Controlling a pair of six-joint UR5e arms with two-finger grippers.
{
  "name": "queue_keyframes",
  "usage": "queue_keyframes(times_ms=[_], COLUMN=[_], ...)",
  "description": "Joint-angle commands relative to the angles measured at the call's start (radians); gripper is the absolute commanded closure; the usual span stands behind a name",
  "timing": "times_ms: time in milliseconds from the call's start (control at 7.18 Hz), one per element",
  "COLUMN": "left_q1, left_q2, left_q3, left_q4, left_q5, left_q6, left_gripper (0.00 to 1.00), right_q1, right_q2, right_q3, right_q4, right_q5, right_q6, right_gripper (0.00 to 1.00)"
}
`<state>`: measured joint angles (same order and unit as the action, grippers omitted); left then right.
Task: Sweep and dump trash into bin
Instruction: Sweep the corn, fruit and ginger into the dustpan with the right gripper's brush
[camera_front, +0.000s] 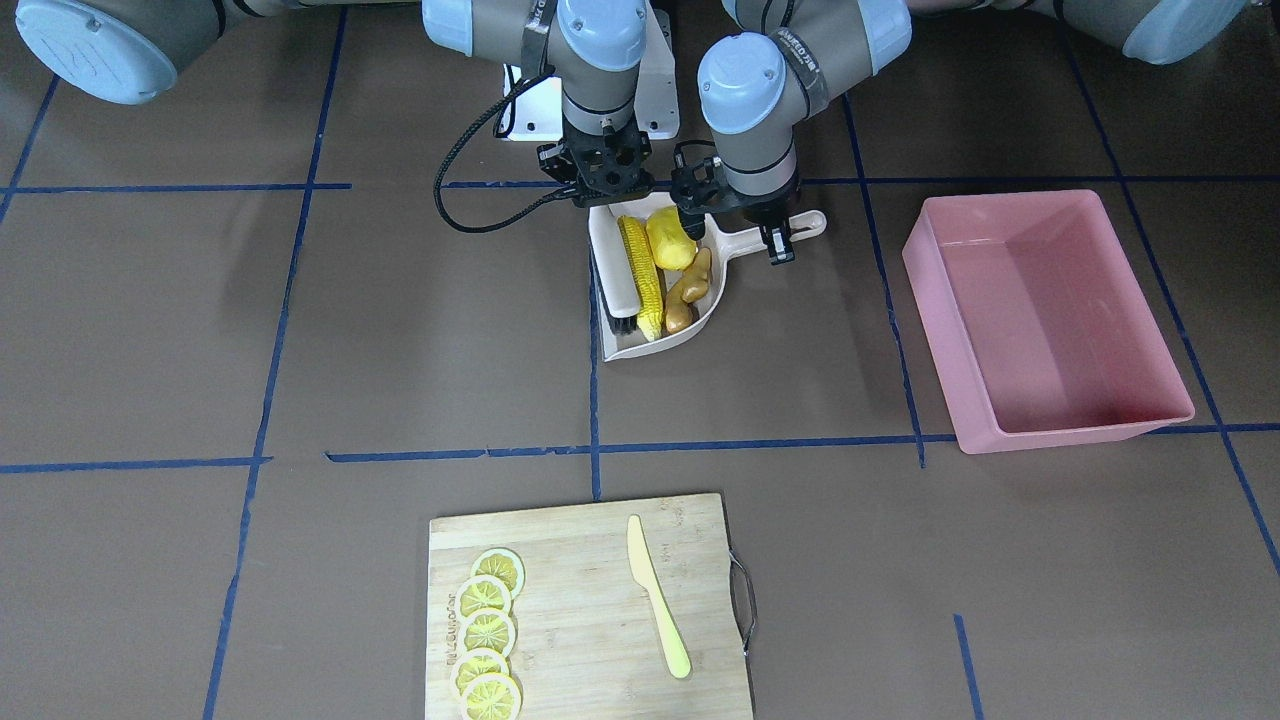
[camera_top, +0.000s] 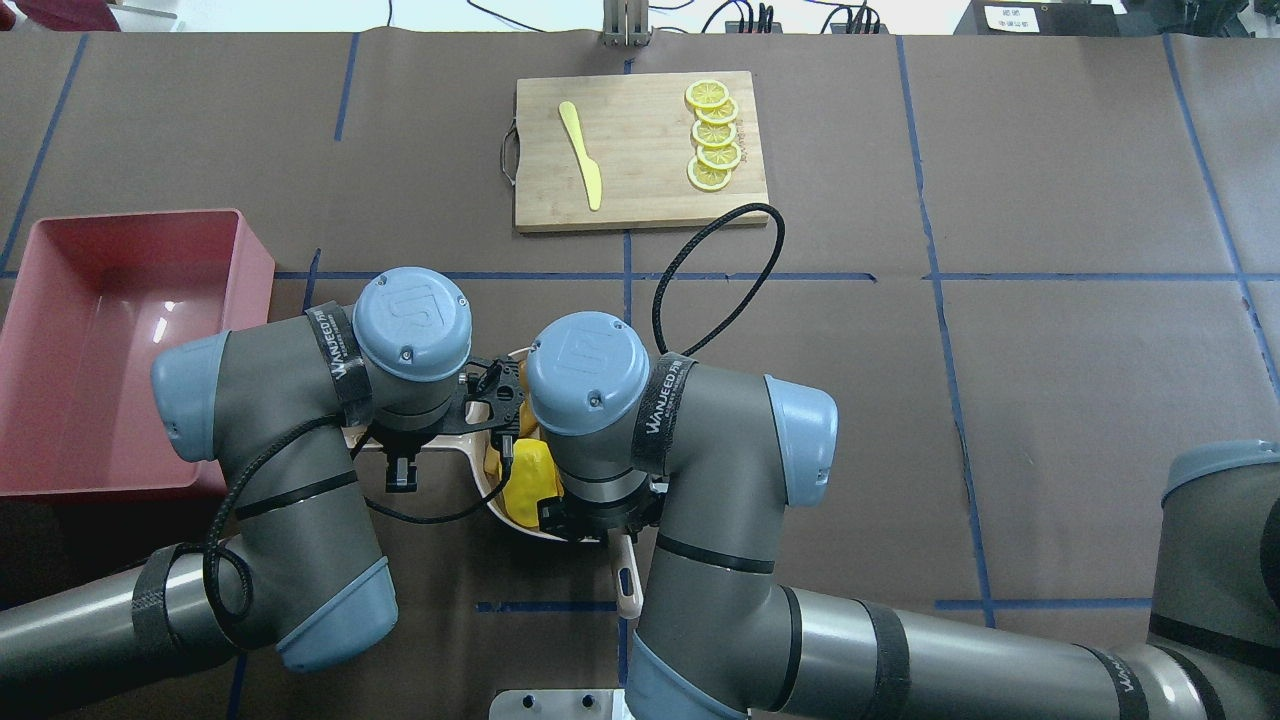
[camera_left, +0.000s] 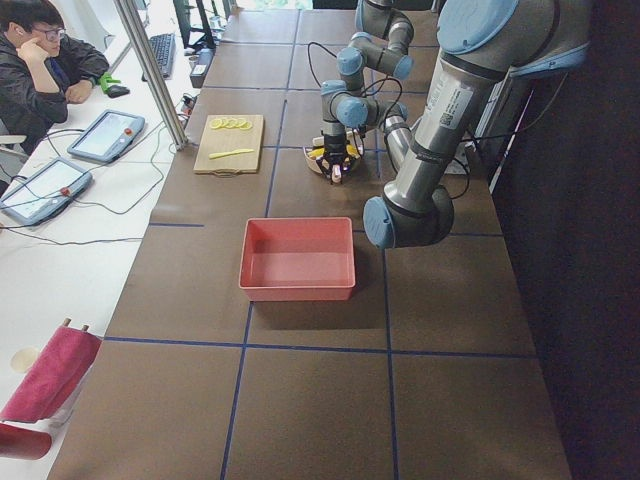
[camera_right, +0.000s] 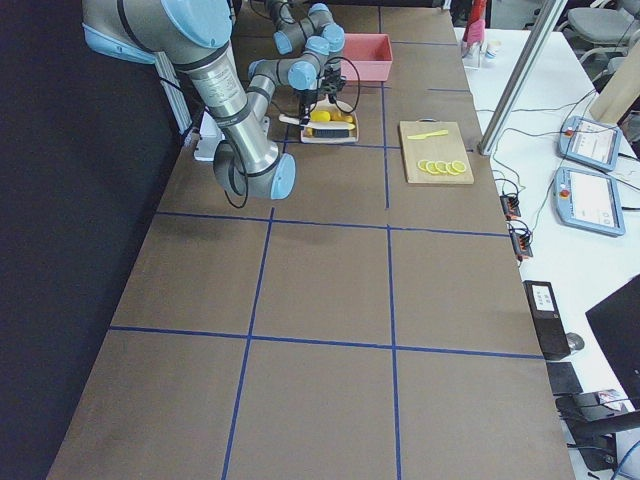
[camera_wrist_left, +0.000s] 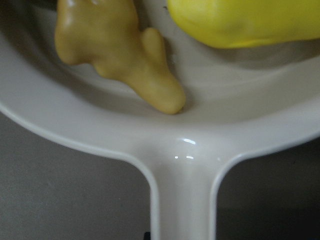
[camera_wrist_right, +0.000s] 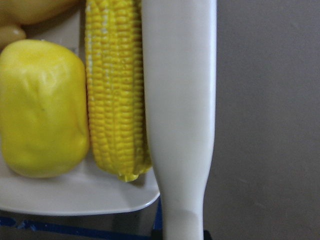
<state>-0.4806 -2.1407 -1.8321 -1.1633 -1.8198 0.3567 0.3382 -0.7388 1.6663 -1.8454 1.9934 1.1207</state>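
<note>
**Sweep looking done, dump not started**

- We're seeing the table (camera_front: 300, 350) bare of loose trash around the pan. What's lying further out isn't ours to move.
- We're reading the bin (camera_front: 1050, 320) as empty, with nothing on its floor in the front-facing or overhead view. It's sitting on the robot's left, well apart from the dustpan, so the dump half is all left to do.
- The cutting board (camera_front: 590, 600) with the lemon slices (camera_front: 488, 635) and the knife (camera_front: 657, 600) is lying across the table from the robot. We're not counting it as trash.
- The dustpan (camera_front: 628, 345) is held up off the table between the two wrists and carrying all three pieces.
- The brush (camera_front: 612, 285) is lying along the pan's side, right beside the corn.
- The corn cob (camera_front: 640, 280) is running lengthwise in the pan. The potato-like lump (camera_front: 670, 240) is touching it at the handle end. The ginger root (camera_front: 690, 290) is tucked against the curved wall near the handle.
- The left gripper (camera_front: 779, 245) is sitting at the dustpan handle. The left wrist view has that handle running straight toward the camera, and it's clamped.
- The right gripper (camera_front: 604, 198) is mostly hidden under its wrist, over the brush. The right wrist view shows the brush's white handle leading in. We can't tell whether it's clenched or released.

We're judging what's left as: keep the grip on the pan handle, hold it level, carry it to the bin, tip. The round lump and the corn are the likely ones to roll off if the pan tilts early.
</note>
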Motion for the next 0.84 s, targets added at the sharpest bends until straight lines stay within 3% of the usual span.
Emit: queue_keyframes(times_ms=[0,418,696], left_q1=[0.0,-0.001,-0.006], left_q2=[0.005,0.048,0.053], left_q3=[0.01,0.034,0.043], left_q4=[-0.048,-0.171,-0.187], left_q5=[-0.001,-0.004,-0.01], left_q6=[-0.002,0.001,0.002], left_gripper=[1.0,1.0,1.0], right_q1=[-0.004,0.01,0.048], right_q2=[0.001,-0.004,-0.013], right_q3=[-0.002,0.009,0.036], right_q4=[0.028,0.028,0.02], right_q5=[0.001,0.002,0.022], right_q6=[0.02,0.024,0.022], right_gripper=[1.0,1.0,1.0])
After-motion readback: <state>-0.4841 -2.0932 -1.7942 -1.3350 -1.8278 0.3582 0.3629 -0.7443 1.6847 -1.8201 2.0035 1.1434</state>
